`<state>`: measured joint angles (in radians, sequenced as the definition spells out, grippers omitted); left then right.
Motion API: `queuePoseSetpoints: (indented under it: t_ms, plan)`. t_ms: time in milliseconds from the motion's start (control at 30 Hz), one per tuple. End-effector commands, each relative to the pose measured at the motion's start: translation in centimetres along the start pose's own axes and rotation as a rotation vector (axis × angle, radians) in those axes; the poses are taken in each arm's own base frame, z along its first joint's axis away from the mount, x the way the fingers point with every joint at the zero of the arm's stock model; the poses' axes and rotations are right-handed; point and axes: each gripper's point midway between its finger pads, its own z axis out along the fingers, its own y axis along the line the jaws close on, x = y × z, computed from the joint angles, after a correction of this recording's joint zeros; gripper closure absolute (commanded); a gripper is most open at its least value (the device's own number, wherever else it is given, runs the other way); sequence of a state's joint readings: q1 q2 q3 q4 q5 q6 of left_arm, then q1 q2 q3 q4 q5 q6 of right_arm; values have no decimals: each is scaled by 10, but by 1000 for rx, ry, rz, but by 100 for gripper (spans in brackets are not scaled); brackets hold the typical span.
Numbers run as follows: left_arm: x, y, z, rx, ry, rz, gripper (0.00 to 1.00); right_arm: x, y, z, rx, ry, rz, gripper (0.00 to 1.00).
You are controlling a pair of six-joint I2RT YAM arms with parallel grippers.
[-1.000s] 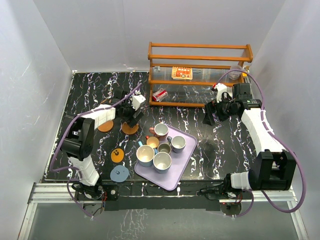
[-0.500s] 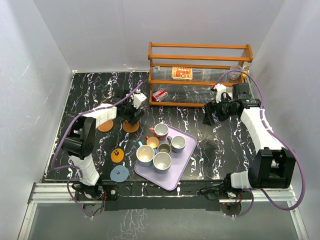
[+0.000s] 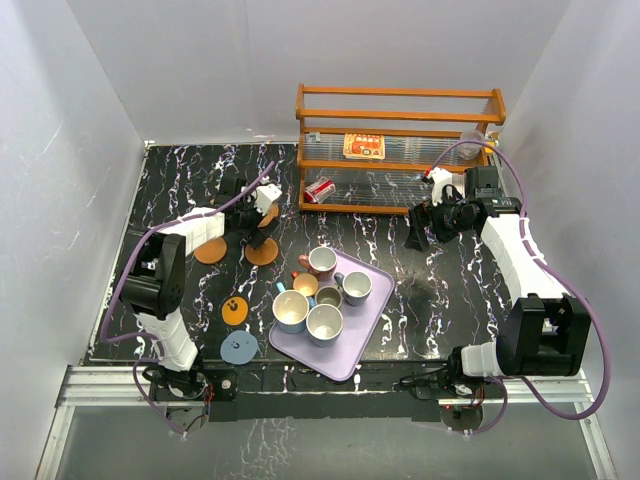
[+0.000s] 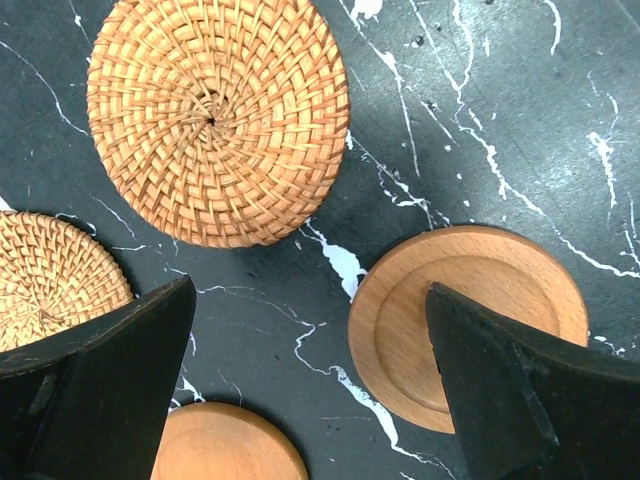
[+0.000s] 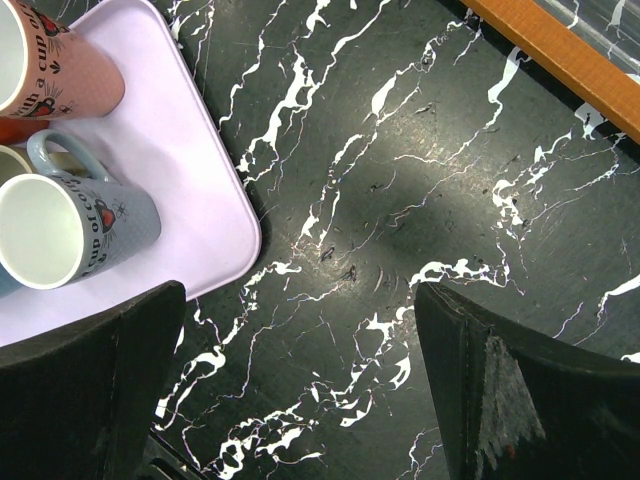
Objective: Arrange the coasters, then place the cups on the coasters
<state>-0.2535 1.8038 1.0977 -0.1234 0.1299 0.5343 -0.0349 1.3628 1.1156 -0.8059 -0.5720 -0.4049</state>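
My left fingers (image 4: 100, 390) are spread wide and hold nothing. They hang above the black marble table (image 4: 480, 120). Between them I see bare marble. A plain orange coaster (image 4: 440, 320) lies flat there, partly hidden behind one fingertip. Another orange coaster (image 4: 225, 445) shows at the bottom edge, near the other fingertip. Beyond them lies a rattan coaster (image 4: 218, 120), whole and flat, and a second rattan coaster (image 4: 50, 280) is cut off at the side of the view. None of the four touches another.

My right fingers (image 5: 80, 400) are also released and wide apart, with only marble beneath them. Just beside one fingertip is the rounded corner of the lilac tray (image 5: 190, 200). On the tray stand a blue-grey cup (image 5: 70, 225) and, farther in, a pink cup (image 5: 50, 60), both upright. The wooden rack (image 5: 560, 60) crosses the far corner of that view.

From above, both arms reach out over the table, the left one over the orange discs and the right one near the rack's foot. A dotted coaster (image 3: 236, 311) and a grey-blue coaster (image 3: 239, 348) lie apart near the tray's left edge. All six cups stand clustered on the tray, none of them on a coaster. A printed packet (image 3: 364, 146) lies in the rack and a small can (image 3: 320, 190) lies at its base.
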Motion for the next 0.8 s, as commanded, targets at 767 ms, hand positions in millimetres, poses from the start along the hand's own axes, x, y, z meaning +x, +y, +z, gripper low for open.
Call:
queuePoseSetpoints:
  t_ms: [767]
  plan:
    - [58, 13, -18, -18, 184, 1, 3, -18, -2, -8, 15, -59, -27, 2]
